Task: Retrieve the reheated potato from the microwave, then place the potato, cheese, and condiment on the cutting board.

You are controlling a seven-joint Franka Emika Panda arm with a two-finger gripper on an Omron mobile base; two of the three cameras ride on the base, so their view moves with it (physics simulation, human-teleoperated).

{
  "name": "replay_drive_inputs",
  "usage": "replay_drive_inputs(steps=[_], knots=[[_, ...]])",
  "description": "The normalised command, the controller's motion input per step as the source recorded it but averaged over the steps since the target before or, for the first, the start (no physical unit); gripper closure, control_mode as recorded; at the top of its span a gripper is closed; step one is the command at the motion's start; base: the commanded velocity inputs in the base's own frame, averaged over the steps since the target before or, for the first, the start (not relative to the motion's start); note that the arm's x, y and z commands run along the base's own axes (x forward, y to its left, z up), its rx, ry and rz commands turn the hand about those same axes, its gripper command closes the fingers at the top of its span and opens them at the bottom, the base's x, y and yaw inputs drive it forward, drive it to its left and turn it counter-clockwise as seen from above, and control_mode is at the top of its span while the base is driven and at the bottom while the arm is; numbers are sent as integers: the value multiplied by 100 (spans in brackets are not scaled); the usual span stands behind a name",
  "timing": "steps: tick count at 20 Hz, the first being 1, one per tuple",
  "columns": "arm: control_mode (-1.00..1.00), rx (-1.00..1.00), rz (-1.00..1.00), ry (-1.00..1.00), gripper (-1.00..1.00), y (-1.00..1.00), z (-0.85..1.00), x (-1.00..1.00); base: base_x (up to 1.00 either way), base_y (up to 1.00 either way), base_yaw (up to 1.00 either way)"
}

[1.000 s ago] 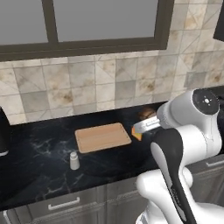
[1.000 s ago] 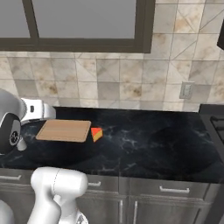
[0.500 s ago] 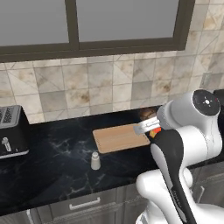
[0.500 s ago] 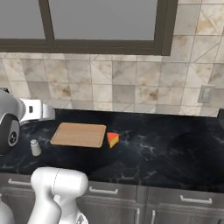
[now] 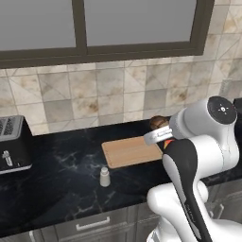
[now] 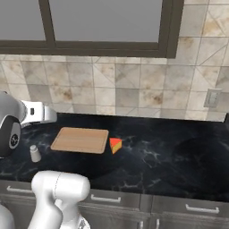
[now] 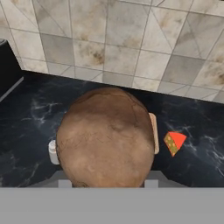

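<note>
Gripper (image 7: 105,183) first: from where I sit its jaws are closed part way around the potato (image 7: 106,136), which bulks up right in front of the hand camera, and I can make out just two grey stubs of finger at the potato's lower edge, so I read it as held, though the contact itself is mostly hidden. In the left base view the potato (image 5: 158,123) peeks out as a dark brown lump at the end of the hand, up off the counter (image 5: 61,165) near the far right corner of the cutting board (image 5: 132,151). Its skin is rough, mottled brown with fine cracks; it looks nearly round, perhaps a little taller than wide in the hand view, so I would not name a long axis. I see the cutting board (image 6: 81,139) lying flat and bare, its long side running along the counter parallel to the tiled wall. Just beside its right end, not on it, the cheese (image 6: 115,144) sits as an orange wedge with a red edge. Near the board's front left corner the condiment (image 6: 35,153) stands upright, apart from it.
</note>
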Motion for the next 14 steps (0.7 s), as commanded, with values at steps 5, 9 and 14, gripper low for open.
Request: replay_drive_inputs(steps=[5, 9, 14], knots=[[100, 0, 0, 0, 100, 0, 0, 0, 30, 8, 5], [100, 0, 0, 0, 100, 0, 0, 0, 0, 0, 0], [100, 0, 0, 0, 100, 0, 0, 0, 0, 0, 0]])
